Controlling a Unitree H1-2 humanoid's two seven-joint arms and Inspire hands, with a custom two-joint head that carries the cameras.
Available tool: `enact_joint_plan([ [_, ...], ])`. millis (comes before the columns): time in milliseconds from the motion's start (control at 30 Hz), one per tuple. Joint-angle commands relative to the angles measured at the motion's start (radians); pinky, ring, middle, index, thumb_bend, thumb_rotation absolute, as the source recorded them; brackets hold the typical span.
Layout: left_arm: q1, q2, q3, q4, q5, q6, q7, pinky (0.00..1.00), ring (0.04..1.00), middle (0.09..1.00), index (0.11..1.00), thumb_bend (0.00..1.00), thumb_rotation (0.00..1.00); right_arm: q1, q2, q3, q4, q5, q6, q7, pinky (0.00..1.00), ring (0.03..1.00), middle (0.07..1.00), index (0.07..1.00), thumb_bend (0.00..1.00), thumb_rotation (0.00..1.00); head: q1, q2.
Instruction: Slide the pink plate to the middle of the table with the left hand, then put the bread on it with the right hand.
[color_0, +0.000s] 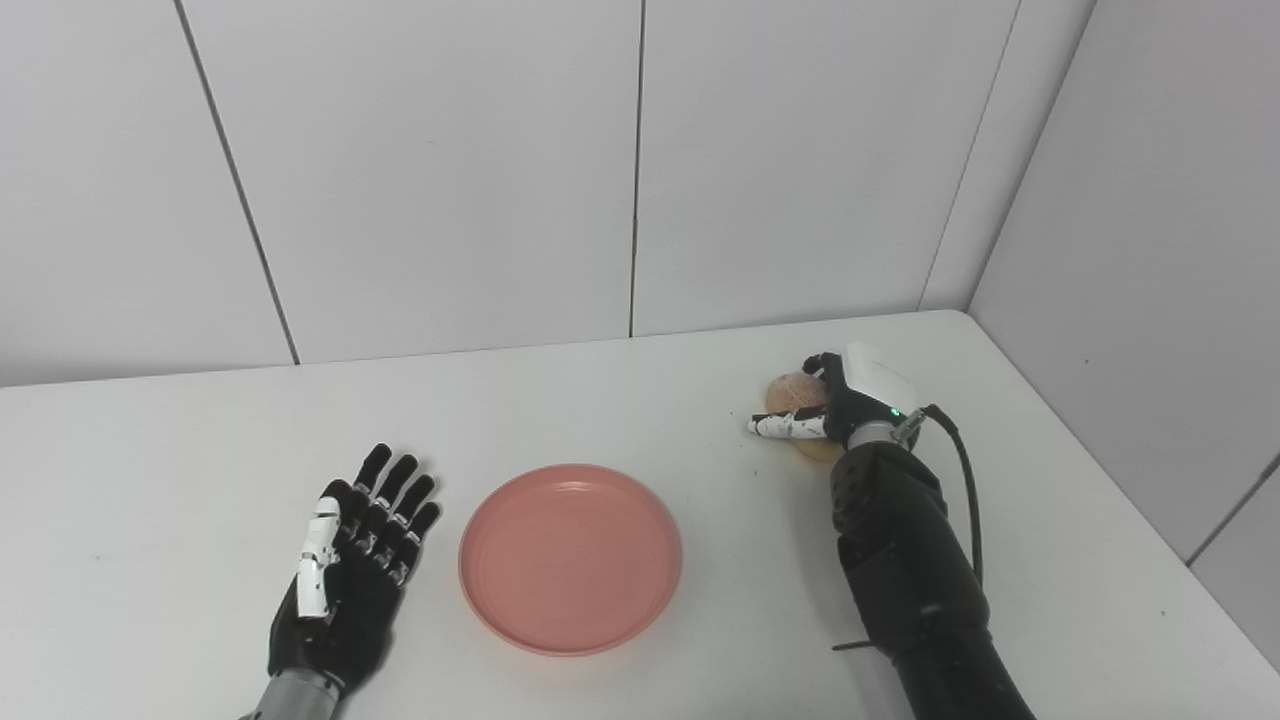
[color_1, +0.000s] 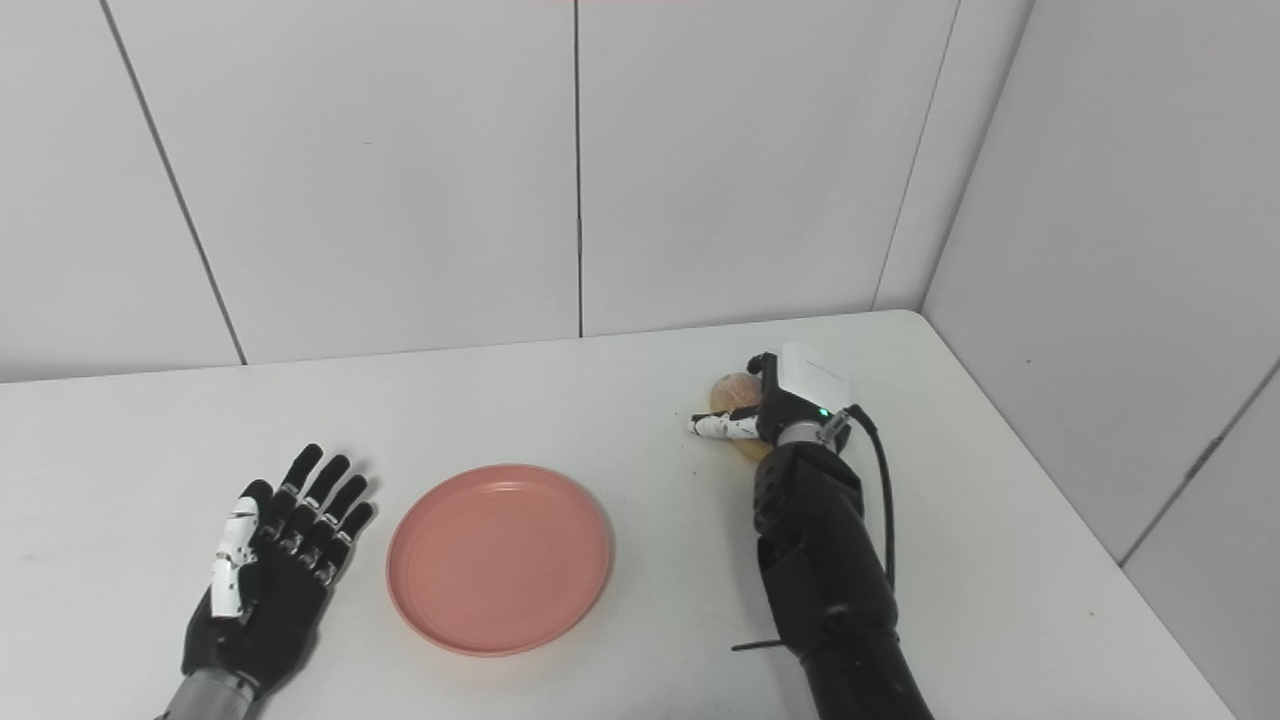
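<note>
Here you see the pink plate (color_0: 570, 558) lying flat in the lower middle of the frame, a round, shallow dish of salmon colour with a low raised rim and nothing on it. Your left hand (color_0: 350, 565) lies just left of the plate, in the lower left, flat on the white table (color_0: 150, 470), its fingers straight and spread apart, holding nothing and not touching the rim.

Toward the right of centre, your right hand (color_0: 835, 405) sits over the bread (color_0: 795, 392), a small rounded roll, pale tan with a pinkish-brown top. Most of the roll is covered; only its far-left curve and a sliver below the thumb show. The fingers curl over its far side and the thumb lies along its near side, so the hand looks wrapped around it. You cannot tell from either eye view whether the roll is off the table. The bread lies well apart from the plate, up and to the right.
</note>
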Motion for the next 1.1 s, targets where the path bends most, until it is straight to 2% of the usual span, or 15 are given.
enact_joint_plan([
  [0,0.029,0.009,-0.003,0.015,0.018,0.035,0.019,1.00,0.968,0.971,0.965,0.31,1.00,-0.053,-0.029,0.003,-0.024,-0.023,-0.003,-0.022,0.65,0.716,0.750,0.746,0.86,0.42,0.001,0.001],
  [100,0.028,0.009,-0.002,0.018,0.013,0.034,0.015,1.00,0.973,0.975,0.968,0.31,1.00,-0.051,-0.037,0.011,-0.021,-0.029,-0.003,-0.021,0.60,0.668,0.704,0.675,0.85,0.39,0.001,0.001],
  [233,0.028,0.009,-0.004,0.016,0.018,0.033,0.017,1.00,0.974,0.976,0.971,0.31,1.00,-0.045,-0.053,0.028,-0.021,-0.016,-0.003,-0.021,0.69,0.723,0.724,0.634,0.79,0.34,0.006,0.002],
  [300,0.029,0.008,-0.004,0.015,0.019,0.035,0.020,1.00,0.968,0.971,0.966,0.31,1.00,-0.046,-0.056,0.026,-0.014,-0.016,-0.003,-0.022,0.52,0.627,0.667,0.606,0.75,0.26,0.007,0.003],
  [367,0.029,0.007,-0.005,0.013,0.019,0.037,0.020,1.00,0.966,0.969,0.963,0.31,1.00,-0.048,-0.056,0.020,-0.005,-0.018,-0.003,-0.021,0.48,0.600,0.651,0.602,0.74,0.24,0.008,0.003],
  [400,0.029,0.007,-0.006,0.013,0.019,0.037,0.019,1.00,0.971,0.974,0.967,0.31,1.00,-0.050,-0.055,0.016,0.000,-0.019,-0.003,-0.021,0.39,0.511,0.586,0.537,0.61,0.18,0.008,0.003],
  [433,0.029,0.007,-0.007,0.013,0.018,0.035,0.017,1.00,0.973,0.975,0.969,0.31,1.00,-0.050,-0.054,0.015,0.002,-0.015,-0.003,-0.026,0.34,0.452,0.522,0.522,0.55,0.11,0.009,0.003],
  [467,0.030,0.007,-0.007,0.013,0.018,0.034,0.015,1.00,0.973,0.975,0.968,0.31,1.00,-0.049,-0.054,0.014,0.003,-0.012,-0.003,-0.029,0.32,0.427,0.487,0.528,0.54,0.06,0.009,0.003],
  [533,0.030,0.008,-0.010,0.014,0.023,0.029,0.014,1.00,0.973,0.974,0.968,0.31,1.00,-0.046,-0.055,0.016,0.004,-0.009,-0.003,-0.036,0.30,0.401,0.457,0.535,0.53,0.02,0.012,0.003],
  [700,0.029,0.005,-0.013,0.015,0.022,0.031,0.019,1.00,0.968,0.968,0.962,0.32,1.00,-0.032,-0.059,0.024,0.003,-0.007,-0.003,-0.032,0.33,0.436,0.455,0.530,0.52,0.00,0.020,0.001],
  [867,0.030,0.001,-0.016,0.017,0.023,0.025,0.018,1.00,0.969,0.970,0.964,0.31,1.00,-0.028,-0.056,0.029,0.002,0.022,-0.003,-0.060,0.30,0.399,0.436,0.542,0.51,0.00,0.028,-0.001],
  [1067,0.030,-0.005,-0.019,0.023,0.030,0.015,0.021,1.00,0.969,0.970,0.964,0.31,1.00,-0.019,-0.082,0.069,-0.065,0.095,-0.004,-0.064,0.33,0.415,0.453,0.531,0.51,0.00,0.046,-0.007],
])
